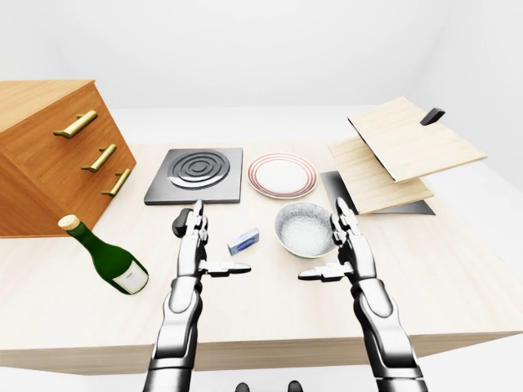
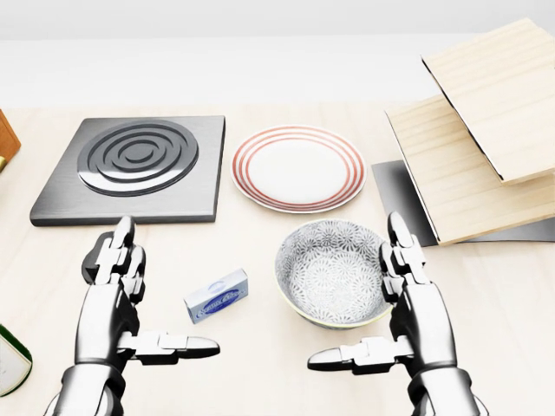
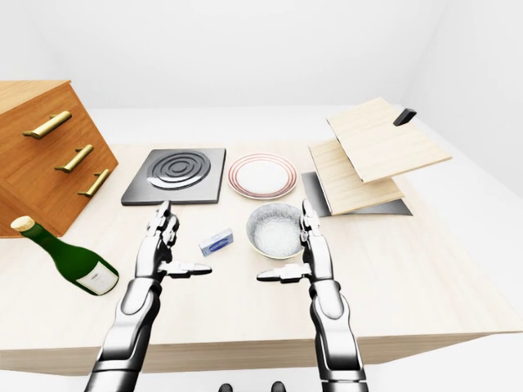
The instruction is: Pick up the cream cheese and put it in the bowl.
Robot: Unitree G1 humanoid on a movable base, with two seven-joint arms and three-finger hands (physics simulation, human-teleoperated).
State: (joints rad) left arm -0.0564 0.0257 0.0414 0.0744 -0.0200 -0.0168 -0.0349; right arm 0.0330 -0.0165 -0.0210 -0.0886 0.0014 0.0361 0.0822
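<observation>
The cream cheese (image 2: 216,295) is a small blue and white box lying flat on the wooden table, just left of the patterned grey bowl (image 2: 332,269). My left hand (image 2: 130,299) is open and empty, hovering just left of the box. My right hand (image 2: 395,299) is open and empty, at the bowl's right rim. Both hands hold their fingers straight and thumbs pointing inward.
A black stove plate (image 2: 134,166) and a red-ringed white plate (image 2: 298,167) lie at the top of the head view. Tilted wooden boards (image 2: 481,143) stand at the right. A green wine bottle (image 1: 106,256) stands left, beside a wooden drawer cabinet (image 1: 49,155).
</observation>
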